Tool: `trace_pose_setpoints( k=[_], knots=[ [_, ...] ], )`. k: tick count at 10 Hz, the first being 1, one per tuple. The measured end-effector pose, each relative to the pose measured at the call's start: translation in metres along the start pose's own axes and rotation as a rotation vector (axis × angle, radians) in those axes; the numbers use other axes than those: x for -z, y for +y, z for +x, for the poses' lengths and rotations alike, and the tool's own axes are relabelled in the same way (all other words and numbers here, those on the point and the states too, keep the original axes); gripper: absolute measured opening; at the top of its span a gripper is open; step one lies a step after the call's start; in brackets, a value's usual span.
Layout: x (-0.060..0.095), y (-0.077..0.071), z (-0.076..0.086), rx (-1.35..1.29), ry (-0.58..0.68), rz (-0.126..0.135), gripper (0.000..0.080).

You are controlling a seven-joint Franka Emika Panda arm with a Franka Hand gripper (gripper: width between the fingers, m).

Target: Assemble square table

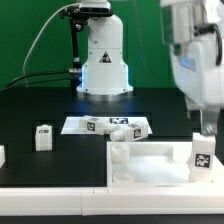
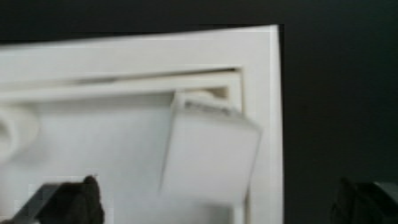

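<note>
- Claw, exterior view: jaws spread wide, gripping nothing, poised just above an upright leg that stands at a corner of the square table top, on the exterior view's right.
- That top lies on the bench near its front edge and the white rail.
- Behind it lies the marker board, with two loose legs on it.
- A lone leg lies well apart.
- Wrist view: dark fingertips flank the upright leg in its corner socket, apart from it.
</note>
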State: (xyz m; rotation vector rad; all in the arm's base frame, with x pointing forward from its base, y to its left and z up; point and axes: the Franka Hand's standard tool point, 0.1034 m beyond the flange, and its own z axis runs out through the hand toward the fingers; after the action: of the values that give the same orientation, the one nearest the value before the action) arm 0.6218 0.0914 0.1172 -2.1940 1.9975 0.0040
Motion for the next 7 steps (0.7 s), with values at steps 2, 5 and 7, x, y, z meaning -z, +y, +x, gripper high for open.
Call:
trace_pose_setpoints(
  k=[2, 5, 7],
  knots=[
    [0.004, 0.003, 0.000, 0.094, 0.005, -0.004, 0.0649],
    [0.002, 0.005, 0.003, 0.131, 0.006, 0.003, 0.0649],
    [-0.003, 0.033, 0.016, 0.214, 0.004, -0.010, 0.0649]
  ],
)
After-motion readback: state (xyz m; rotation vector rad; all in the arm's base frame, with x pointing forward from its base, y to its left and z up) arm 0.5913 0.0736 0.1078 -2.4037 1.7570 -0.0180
